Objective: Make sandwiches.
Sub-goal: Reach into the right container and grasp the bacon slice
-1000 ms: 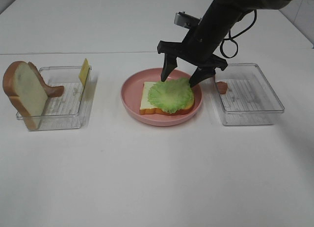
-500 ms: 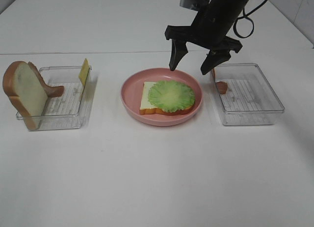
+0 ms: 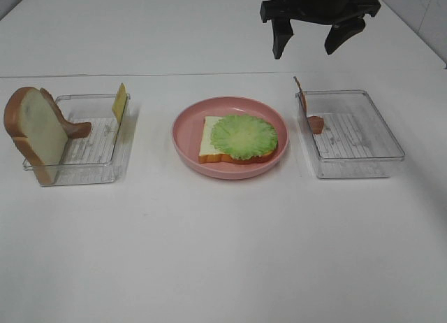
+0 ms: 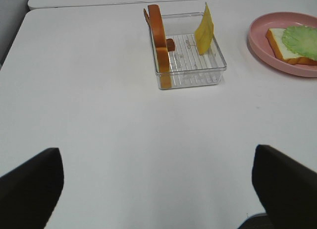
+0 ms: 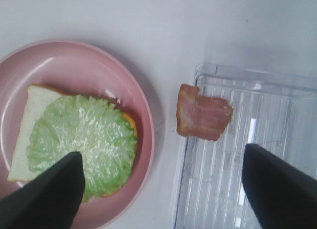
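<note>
A white bread slice (image 3: 211, 140) lies on the pink plate (image 3: 185, 131) with a green lettuce leaf (image 3: 243, 136) on top; both also show in the right wrist view (image 5: 81, 142). A second bread slice (image 3: 35, 131) leans on the left clear tray (image 3: 89, 166), beside a bacon strip (image 3: 75, 128) and a yellow cheese slice (image 3: 119, 102). Another bacon strip (image 3: 310, 117) hangs over the right tray's (image 3: 363, 166) left wall, also seen in the right wrist view (image 5: 203, 118). My right gripper (image 3: 309, 40) is open and empty, high above the table behind the plate. My left gripper (image 4: 153, 189) is open, out of the high view.
The white table (image 3: 223, 253) has a seam line running across behind the trays. The right clear tray holds nothing but the bacon strip at its left wall. The left tray also shows in the left wrist view (image 4: 190, 78).
My right gripper has risen from just over the lettuce on the plate and moved back and to the right, still open. The lettuce stays on the bread.
</note>
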Controlling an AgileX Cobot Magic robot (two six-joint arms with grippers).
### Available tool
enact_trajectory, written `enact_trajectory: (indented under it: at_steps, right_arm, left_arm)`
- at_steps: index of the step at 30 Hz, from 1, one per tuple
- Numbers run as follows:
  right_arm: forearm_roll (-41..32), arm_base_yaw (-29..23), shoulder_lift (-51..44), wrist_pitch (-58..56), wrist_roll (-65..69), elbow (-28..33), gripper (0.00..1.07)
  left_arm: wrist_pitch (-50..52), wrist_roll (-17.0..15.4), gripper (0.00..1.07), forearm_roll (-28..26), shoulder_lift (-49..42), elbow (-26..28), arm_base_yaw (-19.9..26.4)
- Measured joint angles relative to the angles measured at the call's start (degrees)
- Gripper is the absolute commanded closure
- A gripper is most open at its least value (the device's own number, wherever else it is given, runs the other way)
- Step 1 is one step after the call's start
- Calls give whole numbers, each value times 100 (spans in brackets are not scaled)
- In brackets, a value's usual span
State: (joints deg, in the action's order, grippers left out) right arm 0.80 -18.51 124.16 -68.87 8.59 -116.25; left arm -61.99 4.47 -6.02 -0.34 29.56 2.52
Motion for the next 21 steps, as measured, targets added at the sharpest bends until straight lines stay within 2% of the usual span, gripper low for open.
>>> enact_trajectory:
  at_steps: [6, 21]
  right_arm:
    - [223, 0, 516, 0, 0, -527, 26]
    - [407, 92, 1020, 143, 120, -579, 27]
  left_arm:
    - [0, 0, 9, 0, 0, 0, 0]
    - [0, 0, 9, 0, 0, 0, 0]
